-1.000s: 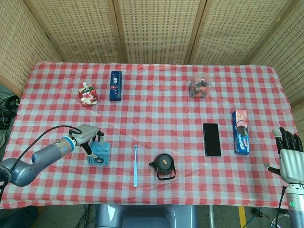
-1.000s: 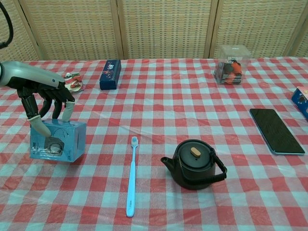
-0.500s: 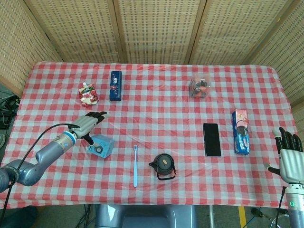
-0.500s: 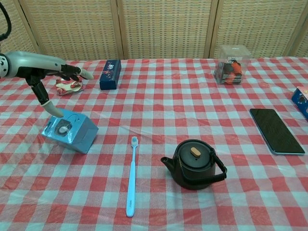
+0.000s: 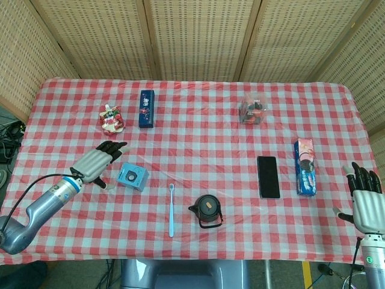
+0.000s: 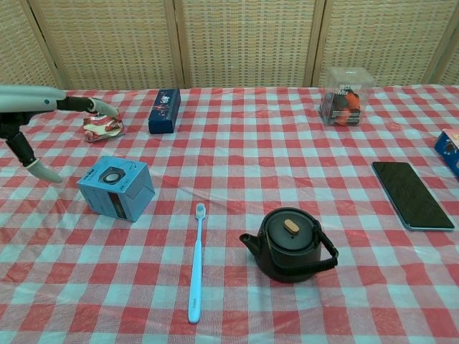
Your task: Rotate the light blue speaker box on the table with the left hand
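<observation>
The left hand (image 5: 95, 161) hovers beside the speaker box (image 5: 133, 177), fingers (image 5: 110, 147) spread (touching nothing).

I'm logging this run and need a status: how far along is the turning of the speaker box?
Done, it seems: the speaker box sits on the cloth at an angle to the checks, speaker picture facing up. In hand: nothing; the left hand is beside the box, fingers spread, apart from it. The right hand hangs idle at the table's edge. Left: at most drawing the left arm away, unless more turning is wanted.
</observation>
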### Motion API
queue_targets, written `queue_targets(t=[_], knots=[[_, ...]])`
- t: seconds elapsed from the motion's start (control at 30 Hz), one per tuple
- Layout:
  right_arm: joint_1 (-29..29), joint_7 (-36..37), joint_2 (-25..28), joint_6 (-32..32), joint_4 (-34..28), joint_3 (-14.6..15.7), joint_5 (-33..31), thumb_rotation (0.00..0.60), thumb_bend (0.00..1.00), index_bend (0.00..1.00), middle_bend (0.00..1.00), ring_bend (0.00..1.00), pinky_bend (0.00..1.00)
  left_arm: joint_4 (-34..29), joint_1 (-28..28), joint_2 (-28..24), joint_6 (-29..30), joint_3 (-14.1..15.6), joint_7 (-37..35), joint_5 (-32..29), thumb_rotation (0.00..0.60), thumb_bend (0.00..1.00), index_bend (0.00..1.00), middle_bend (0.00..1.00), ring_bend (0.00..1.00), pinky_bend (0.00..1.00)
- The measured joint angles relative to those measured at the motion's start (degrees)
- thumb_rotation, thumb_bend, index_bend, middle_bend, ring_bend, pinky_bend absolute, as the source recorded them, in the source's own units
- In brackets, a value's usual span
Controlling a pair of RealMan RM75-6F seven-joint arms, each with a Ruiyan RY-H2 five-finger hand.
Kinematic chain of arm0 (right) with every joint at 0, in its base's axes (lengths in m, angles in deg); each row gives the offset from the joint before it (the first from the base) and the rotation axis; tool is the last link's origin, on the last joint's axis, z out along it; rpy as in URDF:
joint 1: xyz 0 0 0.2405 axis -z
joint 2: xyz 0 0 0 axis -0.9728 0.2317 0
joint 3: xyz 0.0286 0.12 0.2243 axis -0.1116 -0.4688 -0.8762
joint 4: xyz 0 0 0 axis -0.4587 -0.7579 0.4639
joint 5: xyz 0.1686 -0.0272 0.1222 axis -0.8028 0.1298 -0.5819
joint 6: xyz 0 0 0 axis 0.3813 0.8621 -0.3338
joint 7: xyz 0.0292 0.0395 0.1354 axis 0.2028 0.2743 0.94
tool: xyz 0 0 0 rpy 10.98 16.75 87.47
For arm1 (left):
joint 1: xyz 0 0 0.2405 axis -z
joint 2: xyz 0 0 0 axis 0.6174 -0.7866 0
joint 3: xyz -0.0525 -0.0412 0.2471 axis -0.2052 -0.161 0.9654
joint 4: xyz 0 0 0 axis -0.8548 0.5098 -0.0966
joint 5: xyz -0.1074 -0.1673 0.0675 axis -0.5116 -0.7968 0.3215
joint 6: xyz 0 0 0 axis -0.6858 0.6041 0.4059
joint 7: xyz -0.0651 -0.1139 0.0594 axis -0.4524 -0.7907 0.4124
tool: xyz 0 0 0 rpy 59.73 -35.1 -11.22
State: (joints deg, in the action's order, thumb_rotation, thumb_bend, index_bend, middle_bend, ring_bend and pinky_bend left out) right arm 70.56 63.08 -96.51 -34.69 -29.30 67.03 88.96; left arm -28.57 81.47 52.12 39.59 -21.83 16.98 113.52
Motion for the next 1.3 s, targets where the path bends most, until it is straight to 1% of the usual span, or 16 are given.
queue_targets(t=[0.1, 0.17, 0.23, 0.3, 0.4, 0.53, 0.57, 0.67, 0.7, 0.83, 1.03, 1.17, 1.27, 1.3], knots=[[-0.02, -0.06, -0.02, 0.02, 0.00, 0.02, 0.02, 0.600, 0.00, 0.02, 0.00, 0.00, 0.00, 3.28, -0.92, 3.22, 1.88, 0.89, 1.71, 1.66, 0.600, 0.00, 0.01, 0.00, 0.01, 0.09], [-0.05, 0.01, -0.02, 0.15, 0.04, -0.01, -0.13, 0.600, 0.00, 0.02, 0.00, 0.00, 0.00, 5.88, -1.55, 5.88, 3.52, 1.12, 2.66, 2.48, 0.600, 0.00, 0.07, 0.02, 0.06, 0.14], [-0.07, 0.13, 0.01, 0.31, 0.16, -0.06, -0.37, 0.600, 0.00, 0.02, 0.00, 0.00, 0.00, 9.40, -2.34, 9.21, 5.82, 1.26, 3.40, 3.49, 0.600, 0.00, 0.10, 0.05, 0.10, 0.17], [-0.06, 0.21, 0.02, 0.44, 0.30, -0.10, -0.59, 0.600, 0.00, 0.02, 0.00, 0.00, 0.00, 13.04, -3.07, 12.56, 8.10, 1.33, 3.72, 4.53, 0.600, 0.00, 0.12, 0.06, 0.11, 0.18], [-0.12, 0.19, -0.03, 0.66, 0.37, -0.06, -0.67, 0.600, 0.00, 0.02, 0.00, 0.00, 0.00, 17.47, -3.74, 16.72, 10.30, 1.28, 4.18, 5.75, 0.600, 0.00, 0.15, 0.09, 0.15, 0.21], [-0.17, 0.11, -0.10, 0.78, 0.40, 0.00, -0.70, 0.600, 0.00, 0.02, 0.00, 0.00, 0.00, 19.50, -4.07, 19.06, 12.11, 0.88, 4.41, 6.62, 0.600, 0.00, 0.30, 0.17, 0.24, 0.28], [-0.18, 0.10, -0.11, 0.79, 0.41, 0.00, -0.71, 0.600, 0.00, 0.02, 0.00, 0.00, 0.00, 19.91, -4.15, 19.37, 12.48, 0.79, 4.52, 6.73, 0.600, 0.00, 0.30, 0.18, 0.24, 0.28], [-0.22, 0.10, -0.16, 0.92, 0.47, 0.02, -0.74, 0.600, 0.00, 0.02, 0.00, 0.00, 0.00, 21.47, -4.57, 20.62, 13.87, 0.53, 5.20, 6.98, 0.600, 0.00, 0.43, 0.27, 0.32, 0.32], [-0.26, 0.09, -0.17, 1.02, 0.50, 0.04, -0.77, 0.600, 0.00, 0.02, 0.00, 0.00, 0.00, 22.08, -4.77, 21.05, 14.48, 0.47, 5.53, 7.10, 0.600, 0.00, 0.45, 0.29, 0.33, 0.33], [-0.36, -0.05, -0.20, 1.24, 0.47, 0.12, -0.78, 0.600, 0.00, 0.03, 0.00, 0.00, 0.00, 23.79, -5.32, 22.20, 15.31, 0.50, 6.41, 7.34, 0.600, 0.01, 0.51, 0.33, 0.37, 0.35], [-0.37, -0.16, -0.20, 1.24, 0.41, 0.16, -0.79, 0.600, 0.00, 0.03, 0.00, 0.00, 0.00, 23.16, -5.61, 21.61, 16.41, 0.08, 5.99, 7.38, 0.600, 0.08, 0.53, 0.35, 0.38, 0.36], [-0.39, -0.15, -0.16, 1.26, 0.34, 0.15, -0.79, 0.600, 0.00, 0.03, 0.00, 0.00, 0.00, 19.68, -5.54, 18.91, 16.46, -0.17, 5.10, 7.32, 0.600, 0.13, 0.54, 0.35, 0.38, 0.36], [-0.44, -0.28, -0.19, 1.34, 0.31, 0.21, -0.78, 0.600, 0.00, 0.03, 0.00, 0.00, 0.00, 15.08, -5.14, 15.17, 15.31, -0.29, 3.34, 6.89, 0.600, 0.15, 0.54, 0.35, 0.38, 0.36], [-0.45, -0.39, -0.22, 1.35, 0.29, 0.23, -0.75, 0.600, 0.00, 0.03, 0.00, 0.00, 0.00, 12.70, -4.79, 13.13, 14.16, -0.33, 2.11, 6.50, 0.600, 0.16, 0.54, 0.35, 0.38, 0.36]])
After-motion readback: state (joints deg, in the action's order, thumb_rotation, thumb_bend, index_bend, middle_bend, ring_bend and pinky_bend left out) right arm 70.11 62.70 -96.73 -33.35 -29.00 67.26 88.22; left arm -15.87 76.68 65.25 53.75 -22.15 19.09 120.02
